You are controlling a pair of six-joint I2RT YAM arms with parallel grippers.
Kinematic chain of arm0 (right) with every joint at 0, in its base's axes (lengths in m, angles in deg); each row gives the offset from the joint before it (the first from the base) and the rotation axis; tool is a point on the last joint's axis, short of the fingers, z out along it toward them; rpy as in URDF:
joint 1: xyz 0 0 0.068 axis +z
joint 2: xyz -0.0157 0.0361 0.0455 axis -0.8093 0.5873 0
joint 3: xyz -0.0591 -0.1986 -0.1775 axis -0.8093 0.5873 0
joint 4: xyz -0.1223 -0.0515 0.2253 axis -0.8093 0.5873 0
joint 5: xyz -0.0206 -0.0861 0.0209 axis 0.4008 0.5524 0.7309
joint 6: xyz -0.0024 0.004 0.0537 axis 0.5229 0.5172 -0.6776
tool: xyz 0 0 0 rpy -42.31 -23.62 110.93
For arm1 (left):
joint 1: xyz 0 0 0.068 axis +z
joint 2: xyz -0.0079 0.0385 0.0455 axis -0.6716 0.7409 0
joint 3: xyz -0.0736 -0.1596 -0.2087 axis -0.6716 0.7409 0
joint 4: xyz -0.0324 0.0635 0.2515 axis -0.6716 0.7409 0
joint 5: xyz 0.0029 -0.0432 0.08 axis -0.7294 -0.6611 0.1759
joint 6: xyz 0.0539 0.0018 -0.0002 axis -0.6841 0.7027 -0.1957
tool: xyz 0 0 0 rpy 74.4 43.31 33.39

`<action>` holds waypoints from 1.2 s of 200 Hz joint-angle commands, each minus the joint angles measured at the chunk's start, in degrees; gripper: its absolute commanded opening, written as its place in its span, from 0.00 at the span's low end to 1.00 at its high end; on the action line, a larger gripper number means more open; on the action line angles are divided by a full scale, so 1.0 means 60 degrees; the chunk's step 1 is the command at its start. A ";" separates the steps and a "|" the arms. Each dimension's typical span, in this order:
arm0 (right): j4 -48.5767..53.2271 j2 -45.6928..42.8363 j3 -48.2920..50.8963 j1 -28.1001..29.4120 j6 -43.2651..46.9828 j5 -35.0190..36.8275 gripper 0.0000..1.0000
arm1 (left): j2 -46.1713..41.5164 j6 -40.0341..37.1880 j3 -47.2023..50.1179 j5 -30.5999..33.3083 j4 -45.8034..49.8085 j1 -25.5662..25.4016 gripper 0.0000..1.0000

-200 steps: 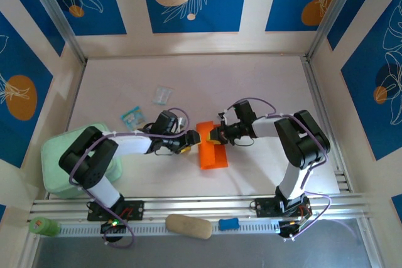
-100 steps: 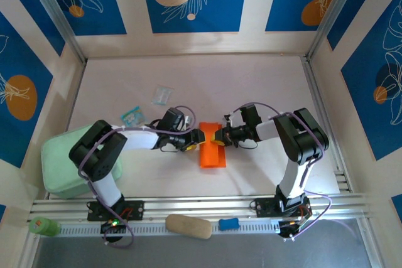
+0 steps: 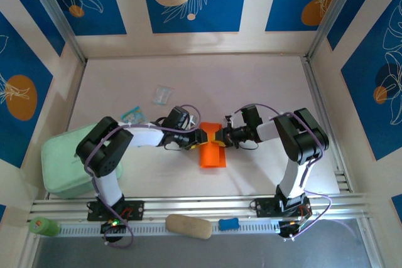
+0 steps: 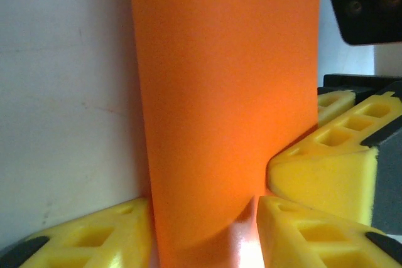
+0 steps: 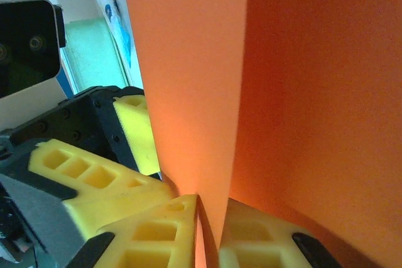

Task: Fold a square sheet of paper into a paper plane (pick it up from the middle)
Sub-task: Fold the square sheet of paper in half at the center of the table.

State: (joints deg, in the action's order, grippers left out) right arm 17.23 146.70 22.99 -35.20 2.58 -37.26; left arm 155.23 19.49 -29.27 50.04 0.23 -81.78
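Pale surface (image 3: 270,86), blue leaf-print walls, and at centre lies the thin bright orange sheet of paper (image 3: 212,154), folded to a narrow strip. Its long axis runs near to far, with no nose yet. Near its middle the right claw (image 3: 224,135) pinches a raised fold, while the left claw (image 3: 198,137) sits spread astride it, gripping nothing. Nose and wings are still to come, I'd judge.

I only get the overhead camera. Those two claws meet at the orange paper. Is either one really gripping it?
Observer: Yes. The right wrist camera shows the right gripper shut on a raised fold of the square sheet of paper.
Visitor: And the left one?
Observer: On its own camera the left gripper is open, one finger each side of the orange strip.
Visitor: Do they touch?
Observer: There, the right one's yellow fingers sit close beside it; contact unclear.
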 commanded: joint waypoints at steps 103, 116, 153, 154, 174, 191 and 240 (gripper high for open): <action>0.3996 -0.2529 -0.0279 -0.0292 0.1125 0.2729 0.32 | 0.0426 -0.0563 -0.0763 0.1091 0.1712 -0.0487 0.37; 0.4542 -0.2742 -0.0345 -0.0285 0.1359 0.2950 0.36 | 0.0397 -0.0531 -0.0805 0.1235 0.1816 -0.0512 0.37; 0.4667 -0.2707 -0.0280 0.0139 0.1389 0.2948 0.36 | 0.0397 -0.0586 -0.0972 0.1449 0.2028 -0.0585 0.38; 0.4667 -0.2689 -0.0284 0.0156 0.1389 0.2960 0.36 | 0.0397 -0.0587 -0.0985 0.1466 0.2046 -0.0597 0.38; 0.4694 -0.2390 -0.0363 0.0498 0.1323 0.3249 0.36 | 0.0428 -0.0608 -0.1140 0.1677 0.2296 -0.0692 0.39; 0.4795 -0.2095 -0.0429 0.0679 0.1202 0.3564 0.35 | 0.0440 -0.0572 -0.1195 0.1877 0.2446 -0.0749 0.41; 0.4004 -0.1894 -0.0341 0.0985 0.0883 0.3247 0.21 | 0.0338 -0.0530 -0.1345 0.2450 0.2782 -0.0881 0.43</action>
State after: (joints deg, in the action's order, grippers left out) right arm 42.58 135.27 21.61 -29.93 8.83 -17.28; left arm 156.58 16.63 -36.44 60.47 11.93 -86.37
